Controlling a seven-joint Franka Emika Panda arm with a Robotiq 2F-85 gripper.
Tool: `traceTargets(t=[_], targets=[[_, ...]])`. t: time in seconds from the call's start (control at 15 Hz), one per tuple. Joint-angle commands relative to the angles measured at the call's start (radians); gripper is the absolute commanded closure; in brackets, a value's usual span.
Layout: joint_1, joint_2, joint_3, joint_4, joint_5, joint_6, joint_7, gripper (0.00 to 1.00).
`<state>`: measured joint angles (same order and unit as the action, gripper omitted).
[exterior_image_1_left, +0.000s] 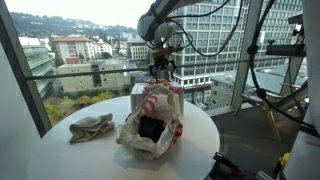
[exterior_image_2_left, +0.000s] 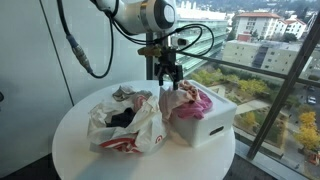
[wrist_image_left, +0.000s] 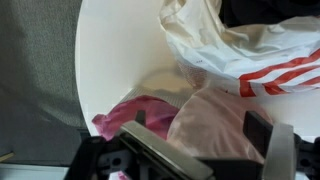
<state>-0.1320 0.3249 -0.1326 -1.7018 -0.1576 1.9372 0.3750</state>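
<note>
- Beneath the gripper (exterior_image_2_left: 168, 76), just under its fingertips, lies a pink cloth (exterior_image_2_left: 193, 100): soft, crumpled fabric, heaped up on the flat top of a box.
- The gripper hangs with its jaws spread wide and nothing between them; in the wrist view its dark, blocky fingers (wrist_image_left: 262, 132) stand on either side of the cloth, which shows a deeper pink fold and a paler one (whether the pads touch the fabric cannot be told).
- The cloth sits on a white box (exterior_image_2_left: 207, 128), rectangular, with smooth, stiff walls, directly below the hand.
- Just beside the box, to one side of the gripper, slumps a plastic bag (exterior_image_2_left: 128, 128): thin, glossy, wrinkled white film with red stripes, its mouth gaping open.
- Inside the bag lies a dark garment (exterior_image_2_left: 122, 117), bunched and matte.
- Farther from the hand, beyond the bag, a grey cloth (exterior_image_1_left: 92, 126) lies flat and rumpled in an exterior view.
- Everything rests on a round table (exterior_image_2_left: 78, 150), its top white and smooth.
</note>
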Motion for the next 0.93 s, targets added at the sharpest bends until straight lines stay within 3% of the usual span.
traceTargets(t=[0.0,0.27,0.67,0.73,0.87], targets=[[-0.015,0.140,-0.033,0.121,0.082,0.149,0.077,0.00],[0.016,0.238,-0.072,0.173,0.064,0.356,0.182,0.00],[0.078,0.316,-0.148,0.186,0.018,0.484,0.311,0.00],[0.085,0.319,-0.160,0.181,0.011,0.488,0.323,0.19],[0.096,0.314,-0.179,0.163,-0.002,0.494,0.344,0.32]])
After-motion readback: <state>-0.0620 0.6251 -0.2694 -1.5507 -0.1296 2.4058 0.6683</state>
